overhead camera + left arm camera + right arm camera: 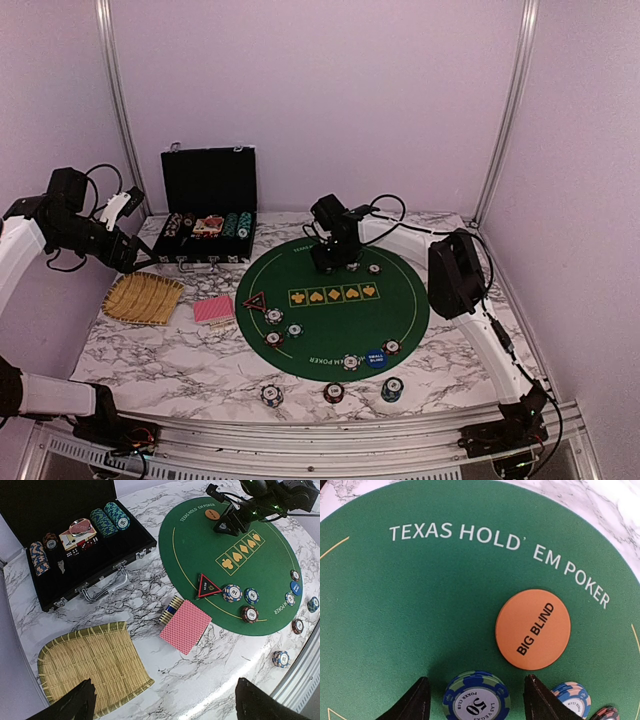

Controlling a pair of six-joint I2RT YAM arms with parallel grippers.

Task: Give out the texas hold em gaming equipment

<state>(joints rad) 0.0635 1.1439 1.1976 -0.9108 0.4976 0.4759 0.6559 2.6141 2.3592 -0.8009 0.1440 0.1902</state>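
Poker chip stack [476, 702], blue-rimmed and marked 50, sits between the fingers of the right hand [476, 680], which is parted with a gap on each side and grips nothing. Orange disc [533, 629] lies just beside the stack at 1 o'clock, both near the 12 o'clock edge of the green mat [410, 610]. Blue "small blind" disc [376, 357] lies at the mat's 5 o'clock. Left hand [165, 697] hangs wide and empty above the bench [150, 597], over the straw tray [90, 665], with the red-backed cards [186, 626] near.

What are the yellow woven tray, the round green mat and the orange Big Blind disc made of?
The yellow woven tray looks like straw or bamboo strips: criss-cross weave, matte. The round green mat seems felt-like cloth: dull, no shine, printed letters. The orange Big Blind disc is probably plastic: smooth, flat, even colour.
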